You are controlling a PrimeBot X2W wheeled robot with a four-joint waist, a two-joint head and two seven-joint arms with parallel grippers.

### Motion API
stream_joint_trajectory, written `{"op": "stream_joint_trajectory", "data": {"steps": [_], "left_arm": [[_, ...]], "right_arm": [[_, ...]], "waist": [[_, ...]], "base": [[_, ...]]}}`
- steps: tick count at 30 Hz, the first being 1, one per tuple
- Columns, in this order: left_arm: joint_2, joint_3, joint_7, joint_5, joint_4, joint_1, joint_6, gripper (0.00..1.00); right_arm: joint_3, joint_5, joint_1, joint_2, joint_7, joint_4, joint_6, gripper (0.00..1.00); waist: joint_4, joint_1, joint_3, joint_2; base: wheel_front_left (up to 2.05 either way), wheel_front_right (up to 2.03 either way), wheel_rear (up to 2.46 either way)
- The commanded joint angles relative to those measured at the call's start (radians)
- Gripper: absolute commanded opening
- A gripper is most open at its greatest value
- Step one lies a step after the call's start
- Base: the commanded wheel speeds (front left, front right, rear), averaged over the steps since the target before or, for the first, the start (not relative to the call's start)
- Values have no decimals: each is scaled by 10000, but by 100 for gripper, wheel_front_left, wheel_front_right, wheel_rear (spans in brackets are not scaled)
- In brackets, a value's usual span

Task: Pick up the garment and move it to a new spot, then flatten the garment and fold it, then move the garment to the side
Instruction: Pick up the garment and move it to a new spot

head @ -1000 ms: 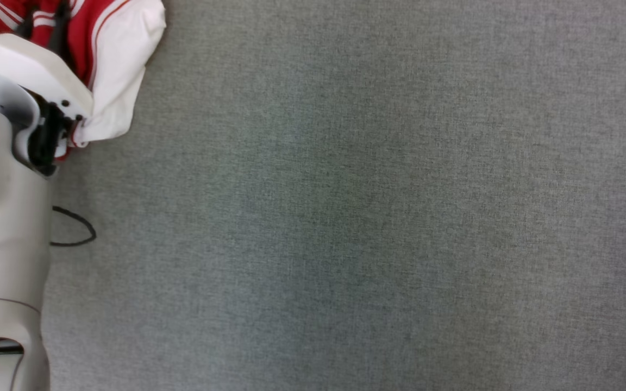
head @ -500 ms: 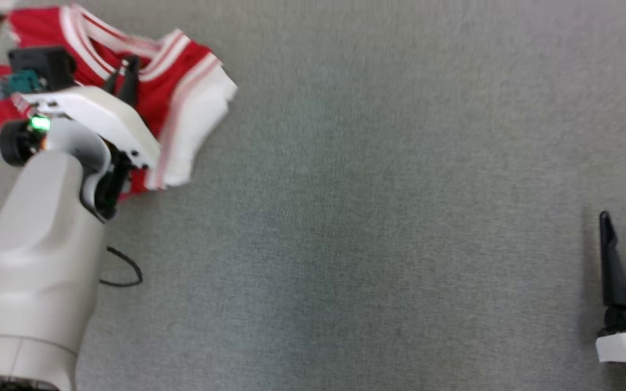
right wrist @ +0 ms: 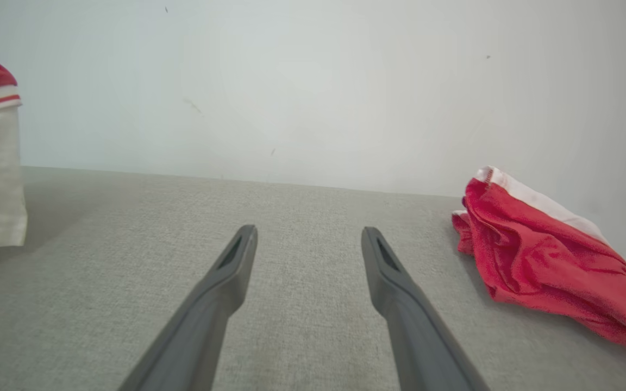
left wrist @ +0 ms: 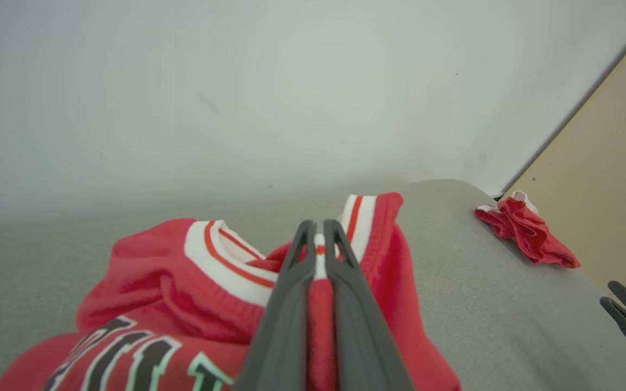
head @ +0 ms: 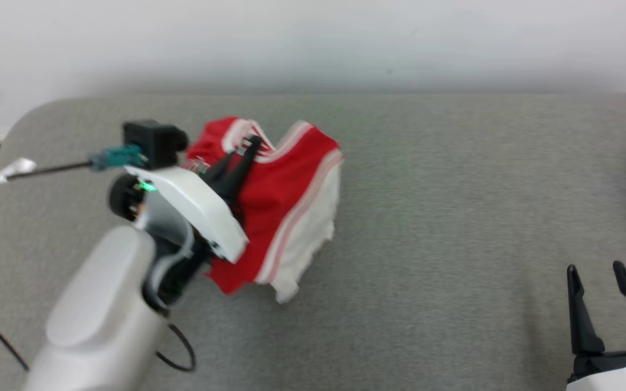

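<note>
- Jaws of the right gripper (head: 594,269) stand wide apart with nothing between them, nearest of all at the lower right of the head view, over the bare grey table (head: 427,233).
- At the lower left the pale left forearm (head: 95,315) reaches up and away, a thin black cable (head: 180,355) looping beside it.
- Beyond the forearm, the left gripper (left wrist: 318,228) is clamped tight, with a fold of striped collar band pinched between its dark fingers.
- That band belongs to the garment (head: 286,190), a red jersey with white bands striped in red at the neck and arm openings, a white panel along one side, and dark lettering edged in white and pale green.
- It sits left of the table's middle, bunched and drawn up toward the pinch, the white panel hanging down; I cannot tell whether its lower edge touches the surface.
- Farther off, a crumpled red cloth (right wrist: 536,260) with a white edge lies near the table's far right side, well apart from the jersey.
- A plain pale wall (head: 313,38) closes the scene behind.
- Half a second ago the head view looked nearly straight down and showed no wall; the camera has since tipped up, so the jersey's shift in the picture is largely the camera's.
- A second ago the left jaws were apart; now they are closed on the collar.
</note>
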Motion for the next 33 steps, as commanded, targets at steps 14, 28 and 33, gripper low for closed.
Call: {"op": "stream_joint_trajectory", "data": {"steps": [14,28,33], "left_arm": [[-1798,-2094,1202,-489,-2898,1582,291,0],[-2208,-3176,-1162,1503,1506,1213,559,0],[-2298,-3106,-3043,2225,3520,763,1145,0]], "right_arm": [[319,43,332,397,7,179,-5,100],[450,77,178,679,6,344,-5,100],[644,-7,54,681,6,485,-5,100]], "waist": [[-2369,0,-727,0],[-3183,0,-324,0],[-3150,0,-333,0]], "base": [[0,0,0],[0,0,0],[0,0,0]]}}
